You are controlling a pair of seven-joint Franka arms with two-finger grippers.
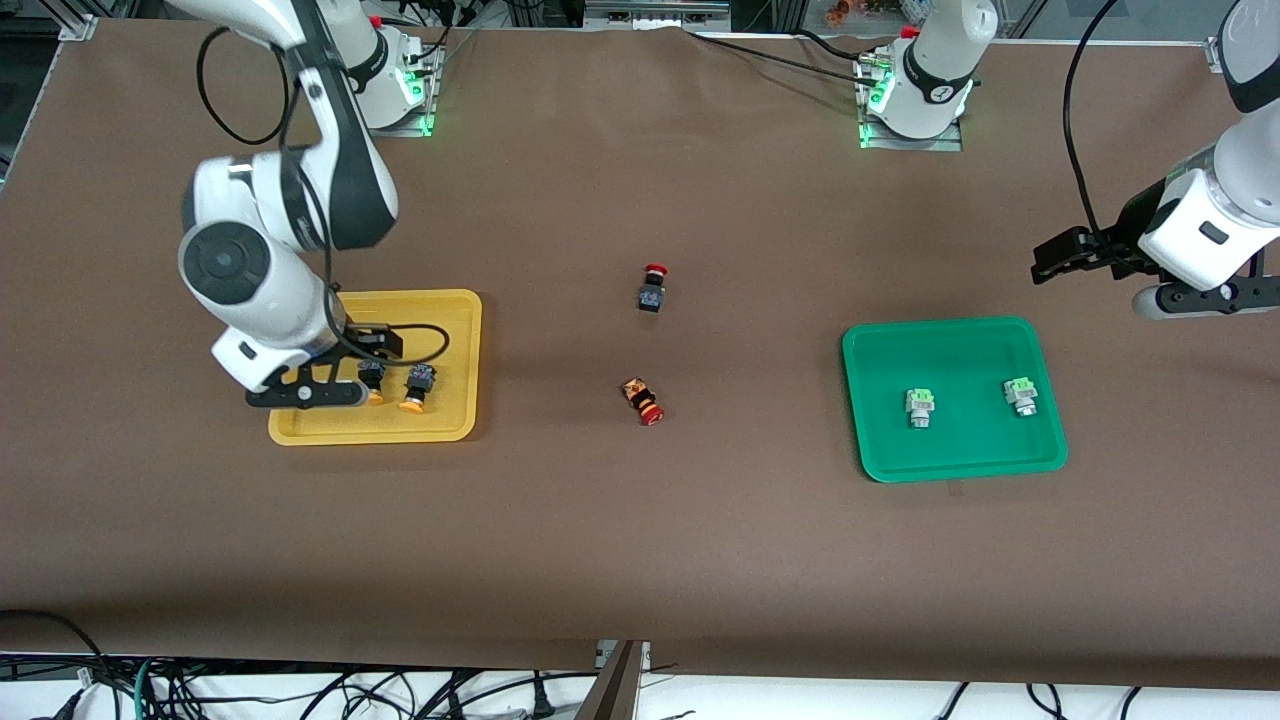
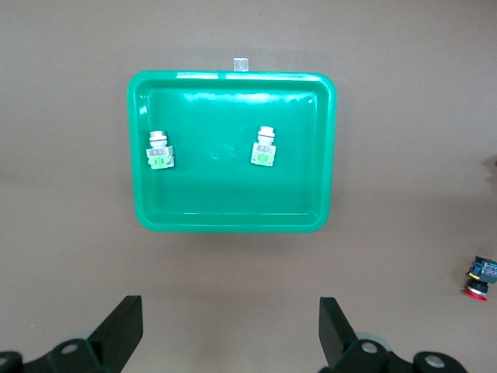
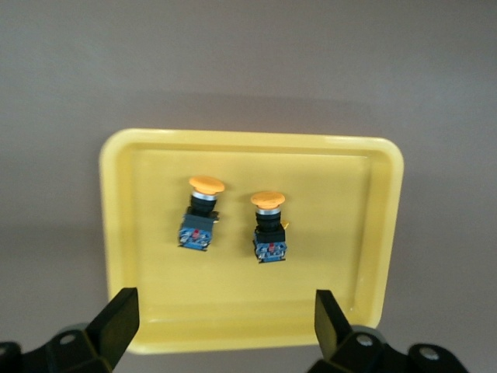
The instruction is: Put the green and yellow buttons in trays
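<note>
Both yellow buttons (image 3: 206,214) (image 3: 269,225) lie in yellow tray (image 3: 384,233); both green buttons (image 2: 160,151) (image 2: 264,148) in green tray (image 2: 233,221). Right gripper (image 3: 225,322) over yellow tray, jaws open, empty: we lift straight, avoid nudging buttons. Left gripper (image 2: 231,330) waits above bench beside green tray, jaws open.

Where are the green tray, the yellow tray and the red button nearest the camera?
green tray (image 1: 1040,440), front view, on its bare floor near a corner.
yellow tray (image 1: 455,330), front view, on its bare floor.
red button (image 1: 644,402), front view, on its body.
</note>
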